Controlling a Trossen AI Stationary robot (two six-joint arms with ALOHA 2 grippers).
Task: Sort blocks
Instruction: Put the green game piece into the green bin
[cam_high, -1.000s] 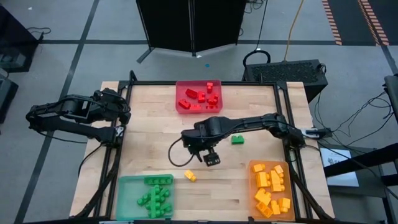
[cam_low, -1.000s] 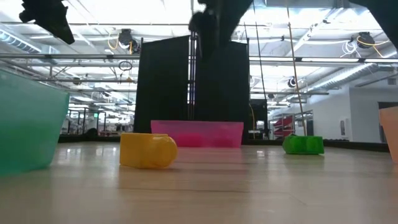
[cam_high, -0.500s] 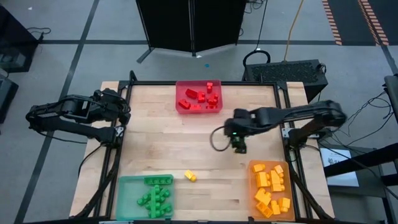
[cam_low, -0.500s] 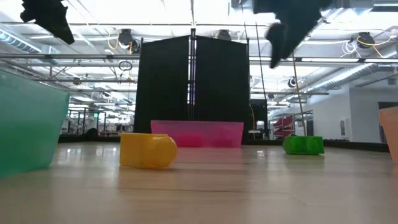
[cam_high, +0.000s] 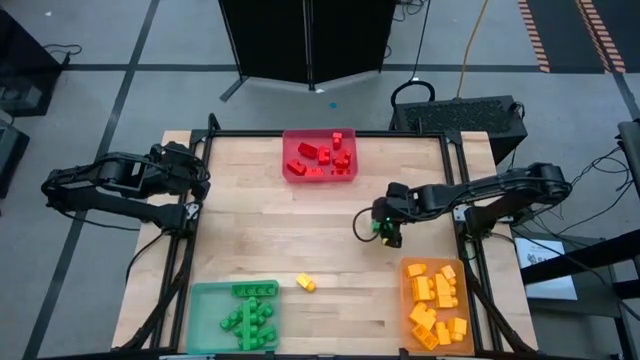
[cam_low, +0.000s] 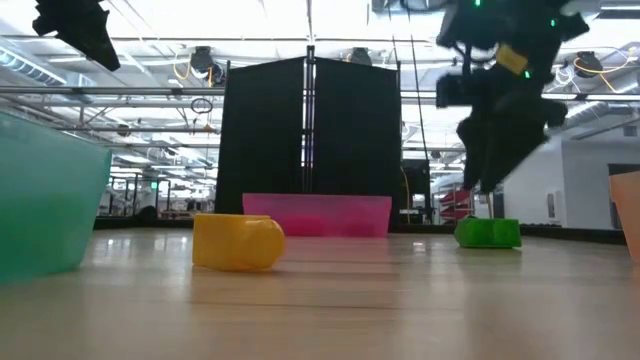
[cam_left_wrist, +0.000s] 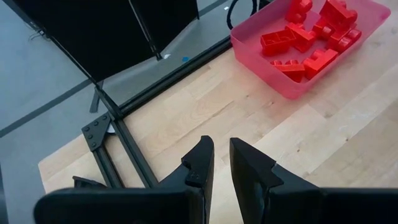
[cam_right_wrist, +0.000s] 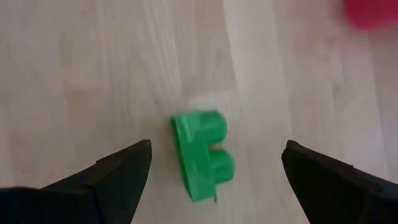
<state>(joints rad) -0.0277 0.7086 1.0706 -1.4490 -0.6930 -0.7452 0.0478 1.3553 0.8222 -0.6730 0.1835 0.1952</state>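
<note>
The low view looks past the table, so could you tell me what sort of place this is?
Probably a large lab or workshop hall: exposed ceiling trusses with hanging lights, a black partition screen behind the wooden table, and cables beside a black equipment box on the grey floor.

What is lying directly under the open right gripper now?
Under the right gripper, jaws wide open, lies one small green studded plastic brick on the bare wooden table. In the high view the gripper covers most of it.

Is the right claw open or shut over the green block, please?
Open: in the wrist view, the right claw has its fingers spread wide, either side of the green block.
</note>
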